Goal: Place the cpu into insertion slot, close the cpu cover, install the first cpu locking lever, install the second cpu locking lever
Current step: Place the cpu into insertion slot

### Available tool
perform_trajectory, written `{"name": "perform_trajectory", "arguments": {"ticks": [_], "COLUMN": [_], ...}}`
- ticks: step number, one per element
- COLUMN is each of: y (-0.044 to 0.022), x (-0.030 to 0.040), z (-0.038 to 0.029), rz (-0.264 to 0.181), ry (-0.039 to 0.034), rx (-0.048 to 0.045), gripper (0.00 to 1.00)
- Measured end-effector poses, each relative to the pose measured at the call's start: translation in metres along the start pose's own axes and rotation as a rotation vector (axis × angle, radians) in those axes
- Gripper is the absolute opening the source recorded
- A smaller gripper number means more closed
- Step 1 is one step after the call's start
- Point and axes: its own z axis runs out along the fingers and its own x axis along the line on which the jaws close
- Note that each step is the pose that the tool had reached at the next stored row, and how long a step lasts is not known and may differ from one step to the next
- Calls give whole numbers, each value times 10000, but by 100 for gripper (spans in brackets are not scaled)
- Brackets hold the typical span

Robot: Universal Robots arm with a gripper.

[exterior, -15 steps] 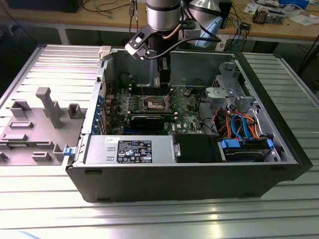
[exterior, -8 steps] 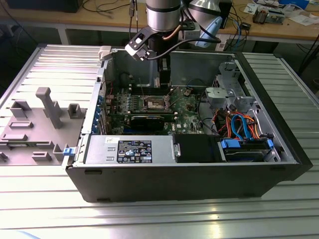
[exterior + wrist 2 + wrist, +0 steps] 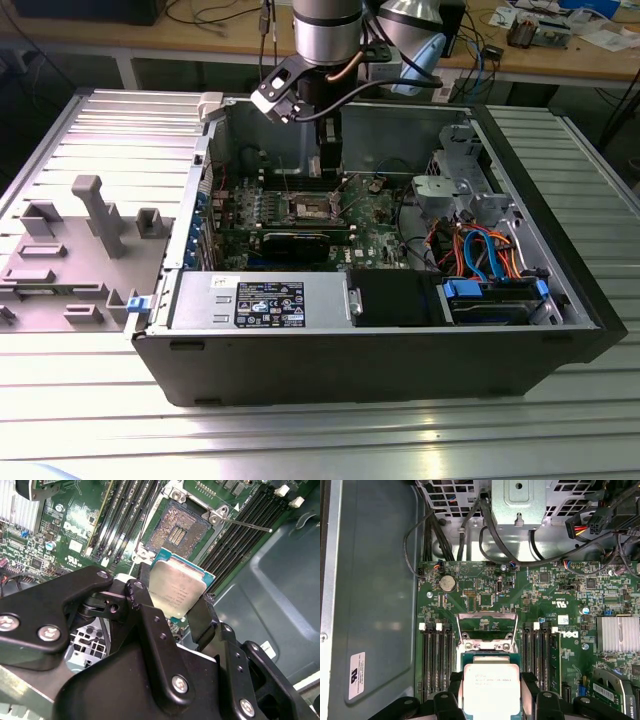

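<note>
Between the gripper's (image 3: 175, 601) two black fingers (image 3: 204, 614) sits the cpu (image 3: 177, 592), clamped by opposite edges with its silver-grey top facing the second wrist view. It hangs over the motherboard (image 3: 470, 592), just beside the insertion slot (image 3: 181, 530) and apart from it. The slot lies open near the middle of the board with its dark pin grid bare. The cpu cover (image 3: 487, 625) stands swung up on the slot's far side in the first wrist view. A thin metal locking lever (image 3: 247, 526) juts out beside the slot. Banks of long black memory slots (image 3: 436, 655) flank the slot on both sides. A round coin battery (image 3: 447, 583) lies toward the board's edge beyond the cover. The board is mounted in an open computer case (image 3: 380, 355) lying on a ribbed metal table (image 3: 300, 430).
</note>
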Motion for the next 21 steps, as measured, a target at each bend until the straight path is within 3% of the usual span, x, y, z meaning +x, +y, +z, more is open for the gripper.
{"name": "perform_trajectory", "arguments": {"ticks": [11, 16, 21], "y": [-18, -51, -93], "x": [0, 11, 9], "z": [14, 158, 253], "rz": [1, 79, 155], "ry": [2, -5, -13], "rx": [-1, 1, -2], "gripper": [54, 54, 54]}}
